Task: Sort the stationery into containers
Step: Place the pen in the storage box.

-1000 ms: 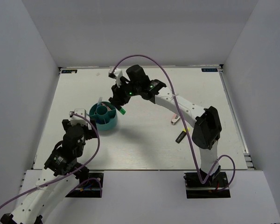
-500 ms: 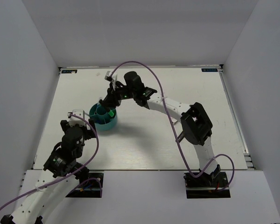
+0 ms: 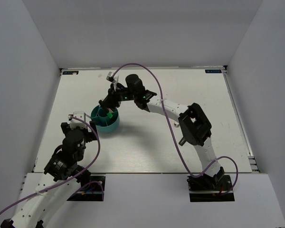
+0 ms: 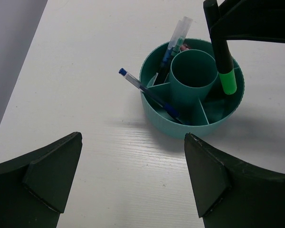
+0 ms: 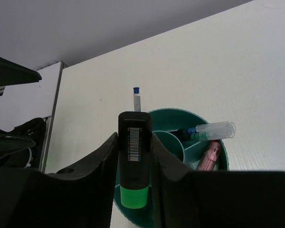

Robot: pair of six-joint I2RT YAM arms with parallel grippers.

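Gripping a black-green highlighter (image 5: 135,156) in the right end effector (image 5: 134,138), pinched tight on the black barrel from both sides, barcode label facing the wrist camera, green end pointing down. Reaching from the right side of the table (image 3: 204,95) across to the teal organiser (image 3: 107,125), which sits left of centre. Hanging the highlighter upright over the organiser, just right of the central tube (image 4: 194,71), green end above an outer compartment. Cannot tell whether touching the compartment floor.

Already in the organiser: a blue pen (image 4: 146,90) leaning out over the near-left rim, a clear-capped pen (image 4: 177,34) slanting up from a far compartment, and a pink item (image 5: 209,155) lying beside the clear-capped pen, too small to name surely.

Spread wide and holding nothing on the left end effector (image 4: 133,175), hovering over bare table just near of the organiser, well apart from its wall. In the top view: left end effector (image 3: 79,124) near-left of the organiser, right end effector (image 3: 109,105) directly above its far rim.
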